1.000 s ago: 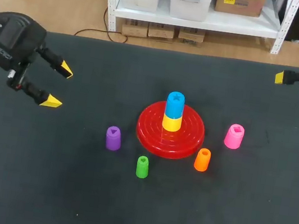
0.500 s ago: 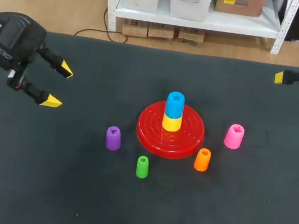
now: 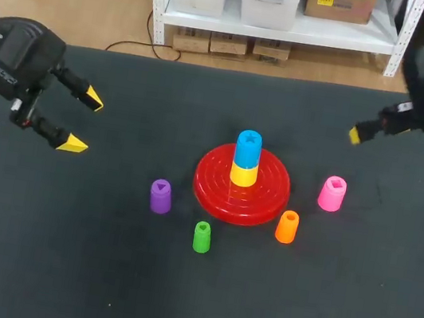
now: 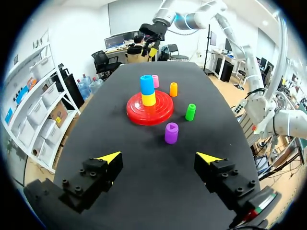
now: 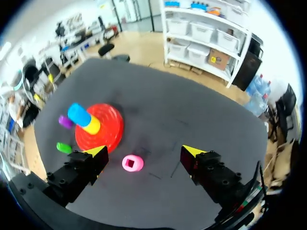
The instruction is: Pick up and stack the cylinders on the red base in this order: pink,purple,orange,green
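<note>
The red base (image 3: 266, 202) stands mid-table with a yellow cylinder (image 3: 243, 174) and a blue cylinder (image 3: 248, 147) stacked on it. To its right stands the pink cylinder (image 3: 332, 193). The orange cylinder (image 3: 287, 226), green cylinder (image 3: 201, 236) and purple cylinder (image 3: 160, 196) stand along the base's near side. My right gripper (image 3: 366, 131) hangs open above the table, behind and right of the pink cylinder (image 5: 132, 163), which shows below the gap in my right gripper (image 5: 144, 151). My left gripper (image 3: 85, 121) is open and empty at the far left.
In the left wrist view the purple cylinder (image 4: 171, 132) is nearest ahead of the left gripper (image 4: 159, 158), with the green cylinder (image 4: 190, 111) and the base (image 4: 136, 109) beyond. Bare black tabletop (image 3: 97, 270) surrounds the pieces.
My right arm has swung in from the table's far right edge towards the pink cylinder, its gripper still open. The left arm and all cylinders have stayed put.
</note>
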Available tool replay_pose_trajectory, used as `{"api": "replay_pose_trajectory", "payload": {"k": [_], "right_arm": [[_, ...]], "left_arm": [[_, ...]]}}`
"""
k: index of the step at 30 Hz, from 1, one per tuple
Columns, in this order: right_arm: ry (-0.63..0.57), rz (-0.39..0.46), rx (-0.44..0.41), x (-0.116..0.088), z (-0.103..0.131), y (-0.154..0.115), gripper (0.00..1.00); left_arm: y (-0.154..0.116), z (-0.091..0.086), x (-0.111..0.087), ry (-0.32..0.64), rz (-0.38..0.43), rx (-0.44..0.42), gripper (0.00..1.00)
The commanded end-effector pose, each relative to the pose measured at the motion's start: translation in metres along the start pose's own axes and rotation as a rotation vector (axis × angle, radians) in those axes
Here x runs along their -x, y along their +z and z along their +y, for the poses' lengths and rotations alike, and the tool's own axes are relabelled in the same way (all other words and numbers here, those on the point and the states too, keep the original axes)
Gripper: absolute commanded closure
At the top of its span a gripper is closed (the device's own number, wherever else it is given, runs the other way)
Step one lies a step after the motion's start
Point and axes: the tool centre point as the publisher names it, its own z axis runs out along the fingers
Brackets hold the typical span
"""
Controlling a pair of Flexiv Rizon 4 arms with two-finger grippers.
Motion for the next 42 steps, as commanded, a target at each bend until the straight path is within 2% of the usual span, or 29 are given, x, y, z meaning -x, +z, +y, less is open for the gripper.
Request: {"api": "replay_pose_trajectory", "payload": {"k": [1, 8, 12, 24, 32, 42], "right_arm": [[-0.053, 0.083, -0.104, 0.0, 0.012, 0.011, 0.0], [-0.138, 0.167, -0.218, -0.012, 0.011, 0.026, 0.0], [-0.153, 0.199, -0.237, -0.018, 0.011, 0.032, 0.0], [-0.18, 0.304, -0.188, -0.036, 0.022, 0.055, 0.0], [-0.17, 0.347, -0.146, -0.045, 0.025, 0.061, 0.0], [-0.201, 0.385, -0.141, -0.055, 0.032, 0.07, 0.0]], "left_arm": [[0.0, 0.0, -0.001, 0.001, -0.001, 0.001, 0.0], [0.0, 0.0, -0.001, 0.001, -0.001, 0.001, 0.0], [0.0, 0.0, -0.001, 0.001, -0.001, 0.001, 0.0], [0.0, 0.0, -0.001, 0.001, -0.001, 0.001, 0.0], [0.0, 0.0, -0.001, 0.001, -0.001, 0.001, 0.0], [0.0, 0.0, -0.001, 0.001, -0.001, 0.001, 0.0]]}}
